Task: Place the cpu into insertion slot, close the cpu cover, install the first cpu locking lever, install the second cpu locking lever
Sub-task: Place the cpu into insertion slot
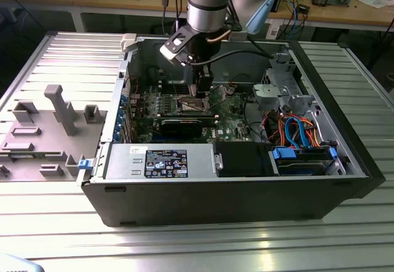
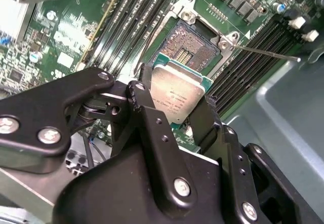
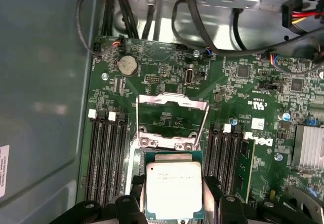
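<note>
The pincer (image 2: pixel 173 105) is pinching the cpu (image 2: pixel 178 88) by two opposite edges, with one black finger (image 2: pixel 148 113) pressing on each side. The cpu is hanging with its metal top facing away from the board, just over the insertion slot (image 2: pixel 192 45), and is overlapping one edge of it. The cpu is not touching the slot. Most of the slot's dark contact field is lying uncovered.

In the first wrist view, the cpu cover (image 3: pixel 173 100) is standing open beyond the slot, on the side away from the pincer, and green board is showing through its square opening. A thin locking lever (image 2: pixel 266 53) is angling out from the slot's corner across the memory slots (image 2: pixel 129 16).

In the exterior view, the arm is reaching down into the open computer case (image 1: pixel 215 198), which is lying at the middle of the bench (image 1: pixel 184 247). The pincer (image 1: pixel 200 93) is hovering over the middle of the motherboard (image 1: pixel 234 121). The power-supply box (image 1: pixel 160 160) is sitting along the case's near wall.
</note>
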{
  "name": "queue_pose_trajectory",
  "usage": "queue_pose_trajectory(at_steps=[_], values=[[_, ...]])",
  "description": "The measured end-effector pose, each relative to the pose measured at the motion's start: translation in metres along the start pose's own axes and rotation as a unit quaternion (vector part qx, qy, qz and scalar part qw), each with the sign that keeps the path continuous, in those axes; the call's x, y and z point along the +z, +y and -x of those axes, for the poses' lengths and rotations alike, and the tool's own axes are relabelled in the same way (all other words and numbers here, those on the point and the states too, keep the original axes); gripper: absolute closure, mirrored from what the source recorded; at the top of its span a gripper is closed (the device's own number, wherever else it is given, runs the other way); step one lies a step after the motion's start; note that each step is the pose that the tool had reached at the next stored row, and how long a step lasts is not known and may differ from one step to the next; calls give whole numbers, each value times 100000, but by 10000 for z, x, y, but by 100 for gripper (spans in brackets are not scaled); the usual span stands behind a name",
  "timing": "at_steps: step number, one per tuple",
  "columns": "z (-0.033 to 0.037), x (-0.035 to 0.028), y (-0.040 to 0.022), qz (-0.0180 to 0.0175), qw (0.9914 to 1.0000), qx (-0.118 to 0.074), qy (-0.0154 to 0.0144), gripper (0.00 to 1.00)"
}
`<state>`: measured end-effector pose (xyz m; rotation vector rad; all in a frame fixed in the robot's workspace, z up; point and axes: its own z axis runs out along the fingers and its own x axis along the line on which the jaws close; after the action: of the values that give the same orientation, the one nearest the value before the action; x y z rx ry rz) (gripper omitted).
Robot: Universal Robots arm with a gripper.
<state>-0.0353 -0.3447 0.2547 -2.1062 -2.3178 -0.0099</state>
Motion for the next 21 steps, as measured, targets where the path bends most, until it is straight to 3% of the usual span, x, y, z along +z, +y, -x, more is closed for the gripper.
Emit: queue_pose_trajectory(at_steps=[5, 21], values=[[0, 15, 0, 47, 99914, 4140, 5, 46], [-2, 34, -21, 48, 99907, 4316, 2, 46]])
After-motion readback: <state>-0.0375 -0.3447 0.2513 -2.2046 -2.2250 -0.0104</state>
